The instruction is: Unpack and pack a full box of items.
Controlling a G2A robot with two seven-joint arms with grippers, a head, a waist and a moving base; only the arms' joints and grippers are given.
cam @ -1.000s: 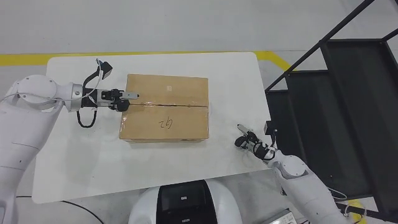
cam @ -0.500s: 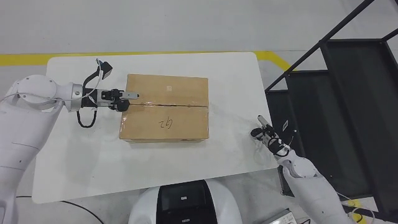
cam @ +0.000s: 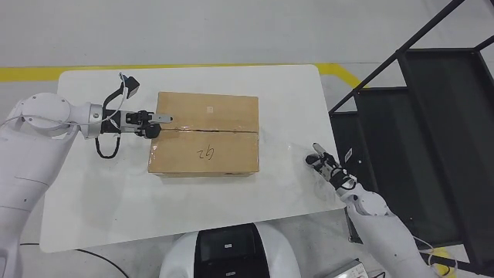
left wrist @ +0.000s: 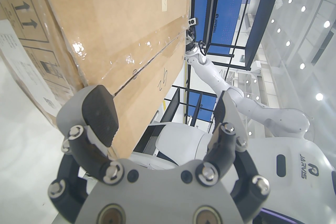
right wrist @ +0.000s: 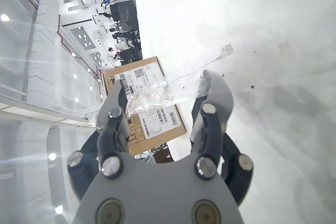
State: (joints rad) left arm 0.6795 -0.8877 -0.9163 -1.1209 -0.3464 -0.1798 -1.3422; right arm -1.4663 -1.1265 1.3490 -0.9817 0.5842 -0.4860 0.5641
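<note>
From above, the cardboard box [cam: 207, 133] stands closed in the middle of the white table [cam: 93, 201], with a taped seam [cam: 208, 130] running along its top. The left gripper [cam: 157, 116] is at the left end of this seam, at the level of the box top. The right gripper [cam: 316, 157] is at the right edge of the table, well apart from the box, in front of the dark metal steps [cam: 432, 123] at the right of the frame. At this distance the fingers of both grippers are too small to judge.

The left wrist view shows them better. The fingers of the left gripper [left wrist: 160, 99] stand wide apart. One dark pad [left wrist: 99, 114] is just at the top edge of the box [left wrist: 105, 25]; I cannot tell if it touches the cardboard.

In the right wrist view the right gripper [right wrist: 162, 83] is also spread. A crumpled strip of clear tape [right wrist: 155, 95] hangs across the gap and seems to cling to one finger. Behind it is the labelled end of the box [right wrist: 143, 114], partly covered by the tape and that finger.
</note>
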